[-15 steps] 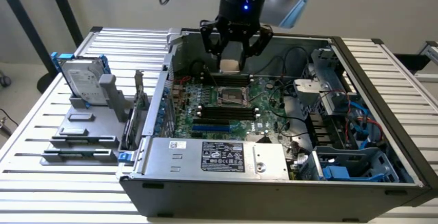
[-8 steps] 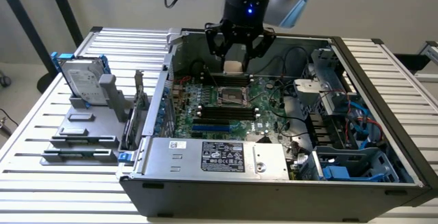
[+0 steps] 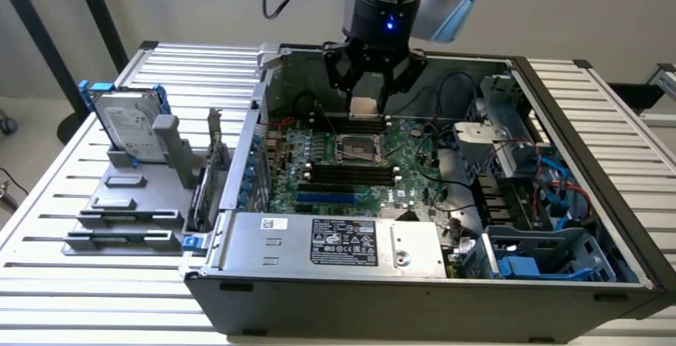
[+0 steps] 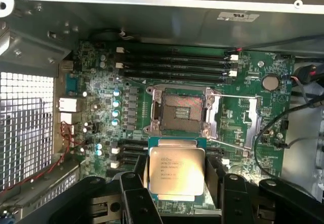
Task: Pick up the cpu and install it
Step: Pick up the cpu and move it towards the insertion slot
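Note:
The cpu point(image 3: 363, 107) point(image 4: 175, 169) is a thin square chip with a silver-grey metal top and printed lettering. It hangs above the motherboard point(image 3: 317, 188) point(image 4: 101, 107) inside the open computer case. My gripper point(image 3: 366, 96) point(image 4: 177, 196) is shut on it, with one black finger point(image 4: 134, 196) on each side. The empty cpu socket point(image 3: 359, 146) point(image 4: 179, 110), its metal frame open, lies on the board just below and in front of the held chip. The chip is clear of the socket and not touching it.
Memory slots point(image 4: 174, 62) run beside the socket. A power supply point(image 3: 338, 239) fills the case's near side, and a blue drive cage point(image 3: 533, 263) with cables sits at the exterior view's right. Outside the case, a hard drive with a blue bracket point(image 3: 127, 124) stands on a grey holder.

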{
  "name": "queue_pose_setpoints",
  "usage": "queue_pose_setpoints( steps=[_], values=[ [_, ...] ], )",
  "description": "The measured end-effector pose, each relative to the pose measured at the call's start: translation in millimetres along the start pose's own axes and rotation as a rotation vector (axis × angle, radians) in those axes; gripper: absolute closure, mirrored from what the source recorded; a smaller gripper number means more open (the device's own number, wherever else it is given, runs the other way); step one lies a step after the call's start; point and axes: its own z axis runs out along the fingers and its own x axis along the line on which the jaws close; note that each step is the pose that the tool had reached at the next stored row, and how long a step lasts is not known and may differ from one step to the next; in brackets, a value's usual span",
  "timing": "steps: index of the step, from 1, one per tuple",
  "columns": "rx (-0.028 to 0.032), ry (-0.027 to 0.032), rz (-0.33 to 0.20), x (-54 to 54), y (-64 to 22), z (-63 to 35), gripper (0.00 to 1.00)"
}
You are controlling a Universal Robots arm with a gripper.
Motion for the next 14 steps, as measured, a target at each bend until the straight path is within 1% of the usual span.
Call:
queue_pose_setpoints(
  steps=[14],
  values=[
    [-0.0011,-0.0004,0.018,-4.5,20.4,25.7,0.45]
  ],
)
